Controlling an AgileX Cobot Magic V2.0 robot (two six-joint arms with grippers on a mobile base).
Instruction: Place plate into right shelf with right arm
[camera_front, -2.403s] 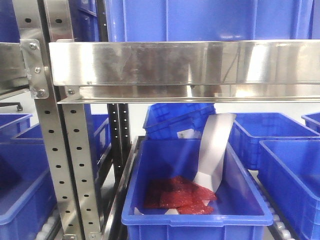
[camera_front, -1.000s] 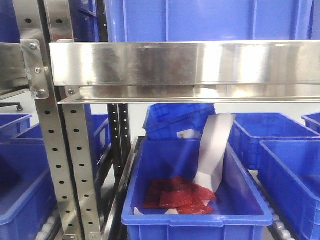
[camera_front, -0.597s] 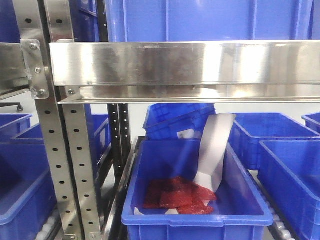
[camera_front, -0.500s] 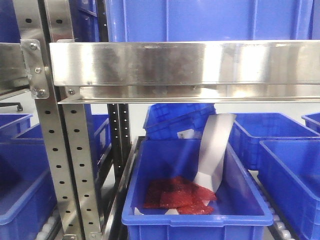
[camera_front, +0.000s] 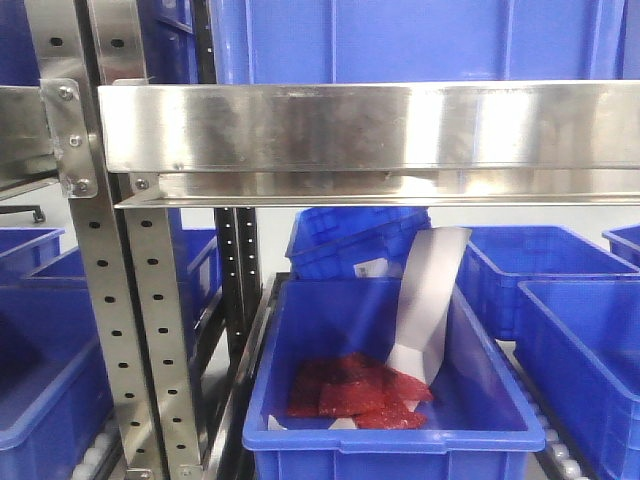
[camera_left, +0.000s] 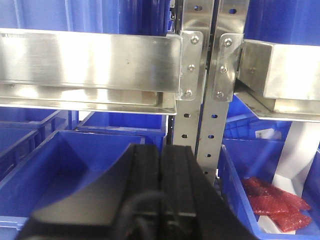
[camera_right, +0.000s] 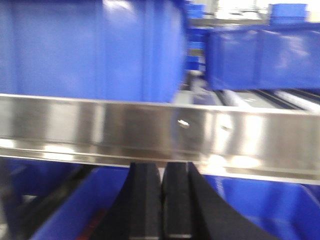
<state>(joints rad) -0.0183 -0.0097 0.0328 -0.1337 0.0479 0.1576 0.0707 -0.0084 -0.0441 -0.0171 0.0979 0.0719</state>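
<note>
Front-facing camera gives me no sight of the plate; neither wrist view shows it either, so I cannot say where it is. What fills that view is the right shelf (camera_front: 370, 125), its broad brushed steel rail running across the upper half, bolted at its left end to a perforated upright (camera_front: 135, 330). On top of the rail sits a large blue crate (camera_front: 420, 40). Below the rail, a lower blue crate (camera_front: 390, 400) holds red packets (camera_front: 355, 390) near its front wall, with a white sheet (camera_front: 430, 300) leaning against its right wall.

My right gripper (camera_right: 161, 200) shows in its wrist view with both black fingers pressed together, nothing between them, pointing at the shelf rail just ahead. That view is blurred.

My left gripper (camera_left: 161, 185) is likewise closed with nothing held, facing 2 adjoining perforated uprights where 2 rails meet.
</note>
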